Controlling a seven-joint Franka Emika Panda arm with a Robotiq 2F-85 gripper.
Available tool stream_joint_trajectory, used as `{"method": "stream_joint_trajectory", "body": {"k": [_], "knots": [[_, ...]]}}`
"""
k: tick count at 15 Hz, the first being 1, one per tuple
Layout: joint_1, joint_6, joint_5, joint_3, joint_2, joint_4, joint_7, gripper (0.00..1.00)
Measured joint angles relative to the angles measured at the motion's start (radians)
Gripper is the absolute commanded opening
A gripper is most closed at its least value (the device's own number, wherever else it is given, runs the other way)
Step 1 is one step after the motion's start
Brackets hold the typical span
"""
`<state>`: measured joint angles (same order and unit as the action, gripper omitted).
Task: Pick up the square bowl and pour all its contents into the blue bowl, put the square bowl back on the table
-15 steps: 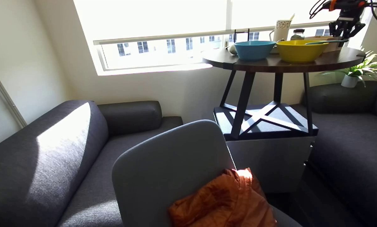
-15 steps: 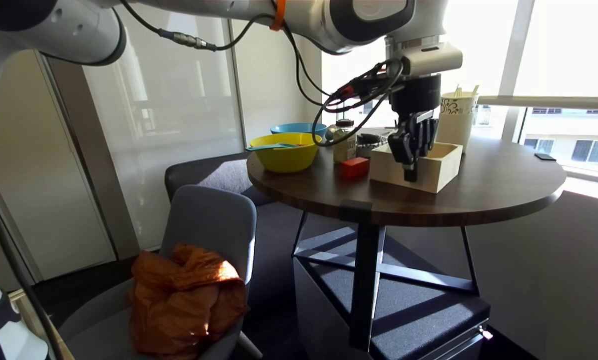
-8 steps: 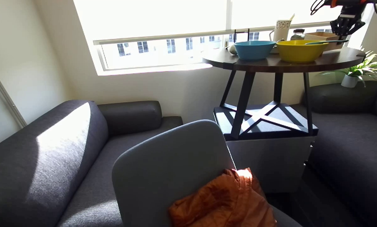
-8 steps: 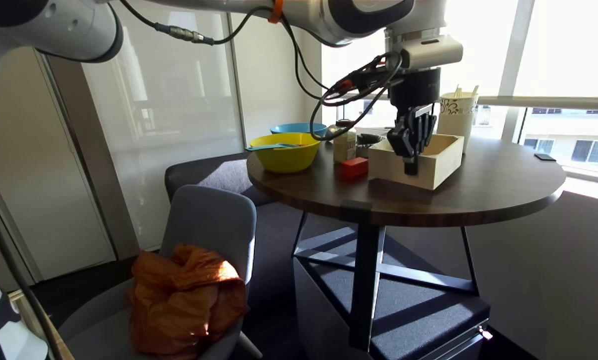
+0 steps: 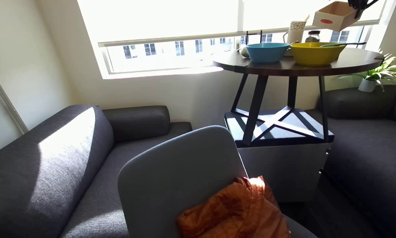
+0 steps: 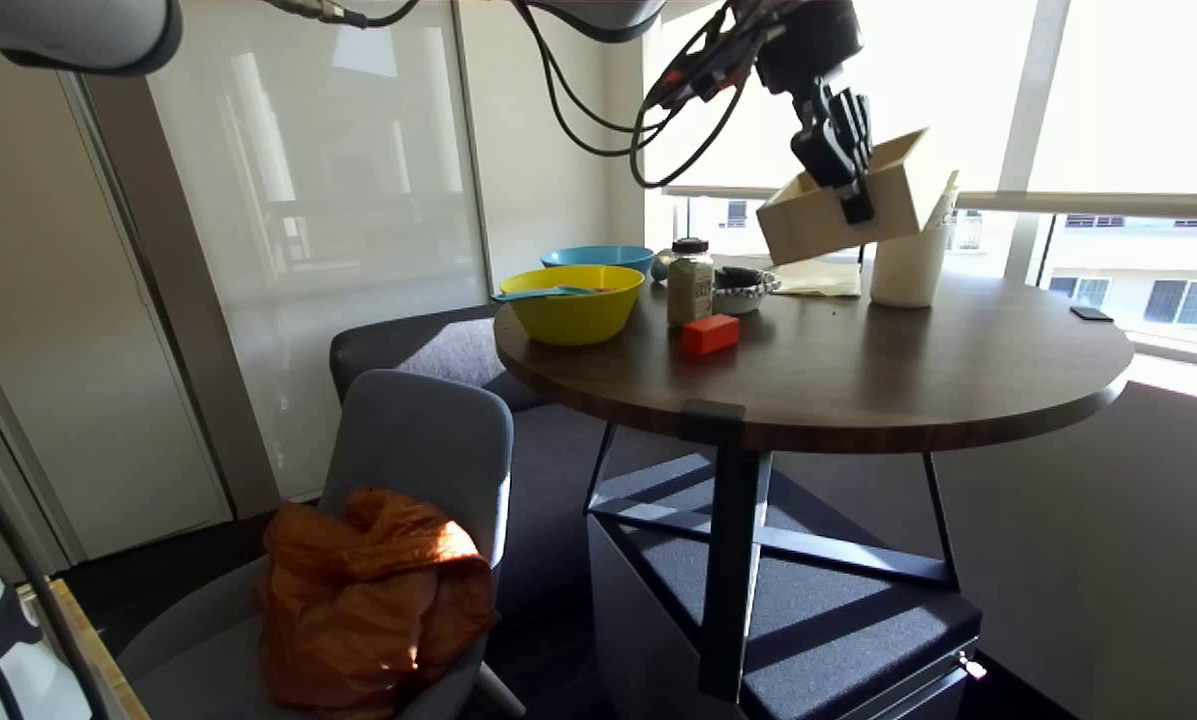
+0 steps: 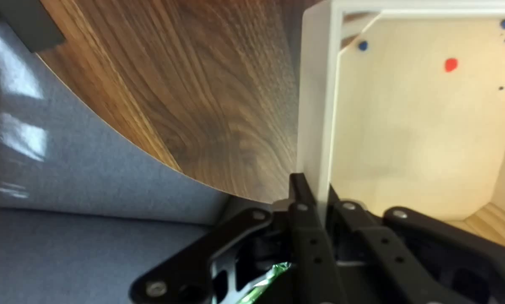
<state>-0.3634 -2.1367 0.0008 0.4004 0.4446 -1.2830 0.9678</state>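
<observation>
1. Square bowl [image 5: 336, 20] is pinched by one wall in the gripper [image 7: 314, 188], tilted above the tabletop [image 6: 918, 375].
2. Red and blue bits [image 7: 450, 64] inside are only caught in wrist view.
3. Blue bowl [image 5: 267, 53] is seen on the tabletop in both exterior views.

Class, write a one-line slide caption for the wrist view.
Gripper holding the square bowl by one side above the table, red bits and blue bits scattered inside.

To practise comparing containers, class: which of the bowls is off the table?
The tan, boxy square bowl: the gripper holds it aloft by one wall. The blue bowl, yellow bowl and small patterned bowl stand on the table.
</observation>
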Motion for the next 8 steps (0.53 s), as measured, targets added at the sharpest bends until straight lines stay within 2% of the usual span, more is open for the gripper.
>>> {"method": "stream_joint_trajectory", "body": {"k": [5, 8], "knots": [[0.187, -0.180, -0.316, 0.041, -0.148, -0.131, 0.095, 0.02], [0.260, -0.322, -0.483, 0.049, -0.210, -0.196, 0.175, 0.02]]}}
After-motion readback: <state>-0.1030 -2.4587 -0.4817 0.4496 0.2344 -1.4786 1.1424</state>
